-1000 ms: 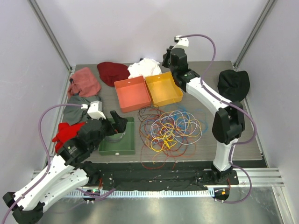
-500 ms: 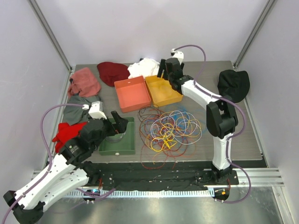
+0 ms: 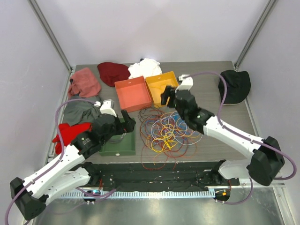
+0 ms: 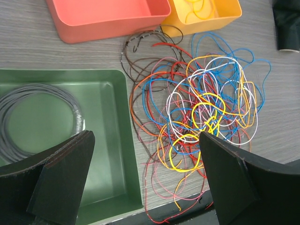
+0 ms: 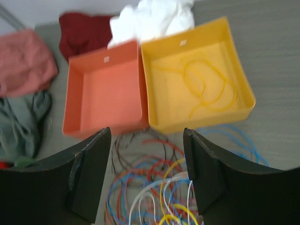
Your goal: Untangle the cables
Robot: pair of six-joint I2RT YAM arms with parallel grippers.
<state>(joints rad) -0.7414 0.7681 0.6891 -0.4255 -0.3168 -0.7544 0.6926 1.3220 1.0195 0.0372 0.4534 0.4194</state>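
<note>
Counter (image 3: 234, 122): grey wood grain, holding all the items below.

1. Cables (image 3: 169, 130): one loose tangle of thin red, blue, yellow, white, orange and brown loops lying flat at mid-counter, just right of the green tray and just in front of the two bins. A few red strands trail to the near edge. None is lifted.
2. Yellow cable (image 5: 206, 89): a single strand coiled inside the yellow bin, apart from the tangle.
3. Green tray (image 3: 119, 147): shallow, left of the tangle, with a grey coil (image 4: 42, 117) inside.
4. Orange bin (image 3: 132, 93) and yellow bin (image 3: 163, 88): side by side and touching, behind the tangle.
5. Cloths: pink (image 3: 84, 82), dark red (image 3: 113, 72), white (image 3: 144, 68), grey (image 3: 79, 111) and red (image 3: 70, 132) along the left and back; black (image 3: 234, 86) at far right.
6. Left hand (image 3: 126, 119): above the tray's far right corner, fingers spread wide, holding nothing.
7. Right hand (image 5: 146, 132): raised over the tangle's far edge, facing the bins, fingers wide apart, holding nothing.
</note>
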